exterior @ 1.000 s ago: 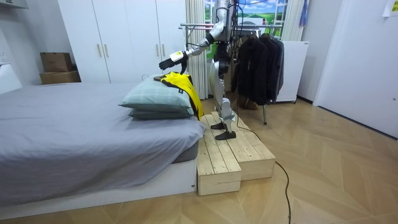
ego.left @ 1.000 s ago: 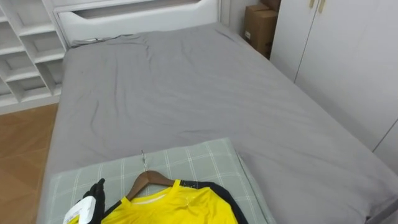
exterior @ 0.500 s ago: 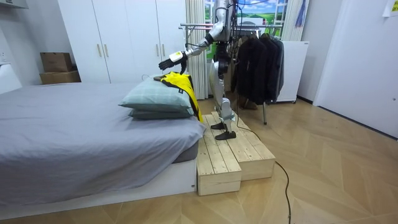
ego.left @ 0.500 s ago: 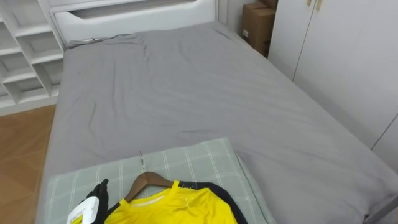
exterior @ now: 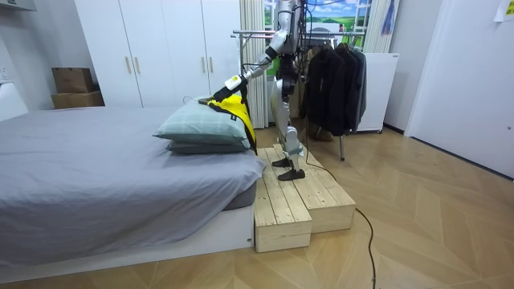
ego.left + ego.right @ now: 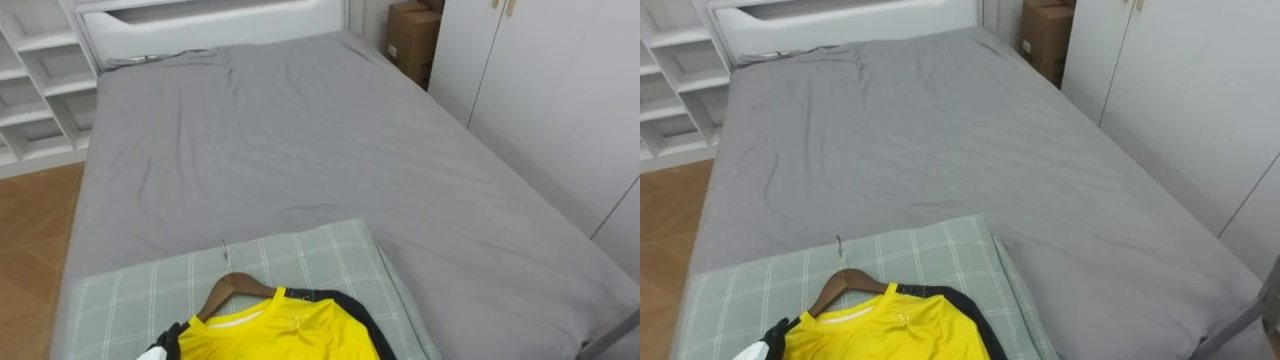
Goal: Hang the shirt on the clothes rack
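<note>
At near end of bed [image 6: 280, 150], on a green plaid pillow [image 6: 130, 290], lies the yellow shirt [image 6: 285, 330] w/ black trim at one sleeve, already on a wooden hanger [image 6: 232, 290]. Hanger's metal hook [image 6: 226, 255] points toward the headboard [image 6: 200, 20] and lies flat on the pillow. Left hand [image 6: 163, 350] comes in at the lower left edge of the eye views, right at the shirt's shoulder. Too little of it shows, so can't tell if its fingers grip the cloth or sit loose. Grey sheet covers the rest of the bed, lightly wrinkled. White shelves [image 6: 40, 90] on the robot's left, white wardrobe doors [image 6: 560, 90] on its right, cardboard box [image 6: 410, 40] in the far corner by the wardrobe. Room view: robot stands upright on a wooden platform [image 5: 301, 201] beside the bed, one arm stretched down to the shirt, which drapes over the edge of two stacked pillows. Clothes rack [image 5: 333, 80] w/ dark garments stands just behind the robot.
</note>
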Robot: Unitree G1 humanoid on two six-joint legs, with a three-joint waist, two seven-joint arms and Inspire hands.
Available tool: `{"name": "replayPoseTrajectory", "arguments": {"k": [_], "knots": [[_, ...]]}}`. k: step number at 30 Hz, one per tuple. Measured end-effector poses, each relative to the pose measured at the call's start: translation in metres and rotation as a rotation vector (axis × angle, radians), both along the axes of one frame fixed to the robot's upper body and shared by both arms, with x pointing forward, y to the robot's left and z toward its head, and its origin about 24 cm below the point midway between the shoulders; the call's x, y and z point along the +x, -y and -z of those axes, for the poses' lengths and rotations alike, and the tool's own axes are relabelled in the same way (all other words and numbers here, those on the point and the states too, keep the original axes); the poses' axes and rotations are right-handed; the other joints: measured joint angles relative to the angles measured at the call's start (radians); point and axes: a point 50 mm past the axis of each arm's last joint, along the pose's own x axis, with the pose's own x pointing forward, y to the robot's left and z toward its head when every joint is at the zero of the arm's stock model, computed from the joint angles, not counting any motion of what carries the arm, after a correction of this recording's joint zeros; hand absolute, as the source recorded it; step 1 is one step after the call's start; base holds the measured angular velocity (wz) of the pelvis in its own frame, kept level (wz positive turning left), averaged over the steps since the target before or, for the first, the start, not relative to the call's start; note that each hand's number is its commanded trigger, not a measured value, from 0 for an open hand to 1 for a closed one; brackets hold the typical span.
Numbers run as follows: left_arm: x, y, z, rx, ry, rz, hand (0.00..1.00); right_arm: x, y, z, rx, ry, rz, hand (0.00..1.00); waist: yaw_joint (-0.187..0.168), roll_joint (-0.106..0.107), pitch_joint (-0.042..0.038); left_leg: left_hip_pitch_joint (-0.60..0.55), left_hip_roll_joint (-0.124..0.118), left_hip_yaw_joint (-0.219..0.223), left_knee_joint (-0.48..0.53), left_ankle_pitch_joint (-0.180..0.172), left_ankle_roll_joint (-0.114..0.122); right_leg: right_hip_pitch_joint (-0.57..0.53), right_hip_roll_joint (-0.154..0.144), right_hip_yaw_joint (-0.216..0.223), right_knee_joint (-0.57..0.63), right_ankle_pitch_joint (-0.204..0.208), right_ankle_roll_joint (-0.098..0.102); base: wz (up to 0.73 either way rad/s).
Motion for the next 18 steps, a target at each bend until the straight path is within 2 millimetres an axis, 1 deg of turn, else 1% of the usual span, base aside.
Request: {"name": "replayPoseTrajectory", "arguments": {"k": [2, 4, 11, 15, 16, 18], "knots": [[-0.001, 0.000, 0.001, 0.000, -0.011, -0.002, 0.00, -0.001, 0.001, 0.000, -0.013, -0.008, 0.002, 0.00, 0.000, -0.004, -0.0004, -0.003, 0.001, 0.001, 0.004, 0.000, 0.000, -0.005, 0.000, 0.000, 0.007, 0.000, 0.000, 0.00], [-0.002, 0.001, 0.002, -0.001, -0.018, -0.005, 0.00, -0.004, 0.001, 0.000, -0.030, -0.024, -0.008, 0.00, 0.000, -0.008, -0.0030, -0.003, 0.002, 0.003, 0.005, 0.000, 0.000, -0.004, 0.000, 0.000, 0.008, 0.000, 0.000, 0.00], [-0.002, 0.002, 0.003, -0.004, -0.018, -0.006, 0.00, -0.009, 0.002, 0.001, -0.058, -0.079, -0.074, 0.00, -0.001, -0.009, -0.0025, 0.000, 0.002, 0.004, 0.008, 0.000, 0.000, -0.004, 0.000, 0.001, 0.015, 0.000, 0.000, 0.00], [-0.003, 0.000, 0.006, -0.011, -0.040, -0.027, 0.00, -0.012, 0.003, 0.001, -0.069, -0.095, -0.079, 0.00, -0.008, -0.010, -0.0007, 0.000, 0.002, 0.004, 0.009, 0.000, 0.000, -0.003, 0.000, 0.002, 0.021, 0.000, 0.000, 0.00], [-0.004, 0.000, 0.007, -0.008, -0.046, -0.033, 0.00, -0.011, 0.002, 0.001, -0.068, -0.095, -0.083, 0.00, -0.007, -0.013, 0.0010, -0.002, 0.003, 0.004, 0.009, 0.000, 0.000, -0.003, 0.000, 0.002, 0.025, 0.000, 0.000, 0.00], [-0.006, -0.001, 0.009, -0.001, -0.051, -0.040, 0.00, -0.011, 0.002, 0.001, -0.066, -0.101, -0.086, 0.00, -0.010, -0.015, 0.0020, -0.004, 0.003, 0.004, 0.009, 0.000, 0.000, -0.004, 0.000, 0.002, 0.025, 0.000, 0.000, 0.00]]}}
